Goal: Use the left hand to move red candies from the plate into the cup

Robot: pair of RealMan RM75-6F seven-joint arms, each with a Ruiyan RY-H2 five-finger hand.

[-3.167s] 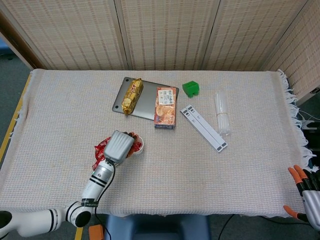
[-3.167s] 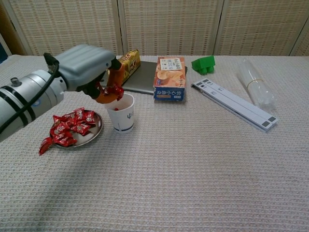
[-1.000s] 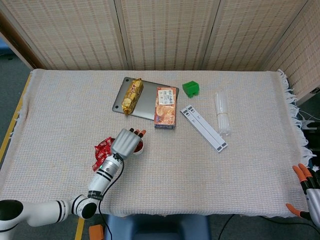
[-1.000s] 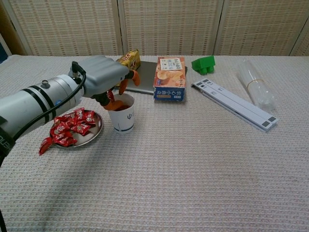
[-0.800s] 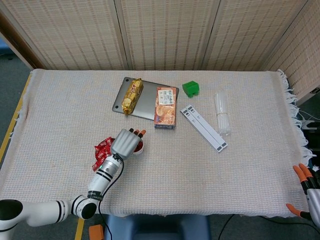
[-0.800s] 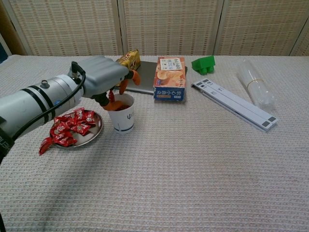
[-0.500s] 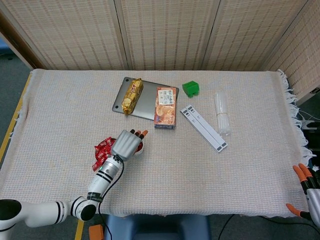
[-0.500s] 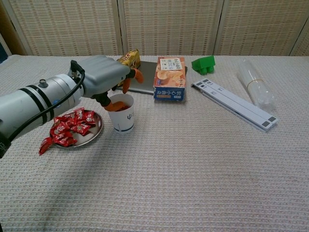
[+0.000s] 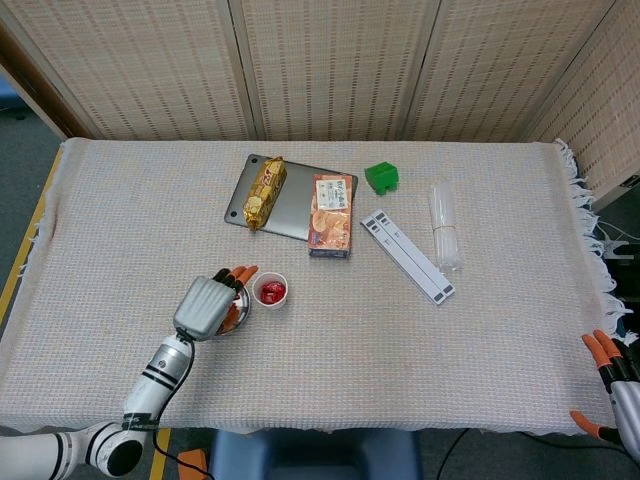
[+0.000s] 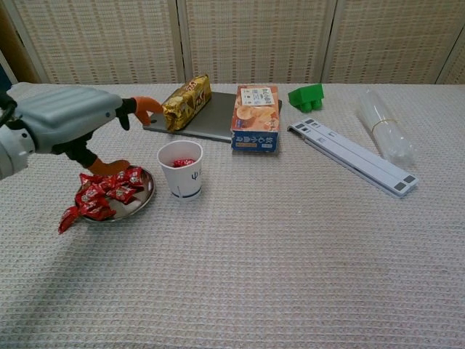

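left hand (image 10: 69, 120) hovering spread and empty above plate (image 10: 144, 195) | red candies (image 10: 102, 193) lying directly beneath its fingertips, one spilling off near-left rim | cup (image 10: 181, 169) standing just right, holding candy | right hand (image 9: 612, 395) idling far right, fingers apart

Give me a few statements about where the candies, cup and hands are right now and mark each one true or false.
1. The cup holds at least one red candy. True.
2. The left hand is pinching a candy over the cup. False: it hovers open above the plate, holding nothing.
3. Red candies remain on the plate. True.
4. The cup lies tipped on its side. False: it stands upright beside the plate.
5. The right hand is reaching toward the cup. False: it sits at the table's far right edge.
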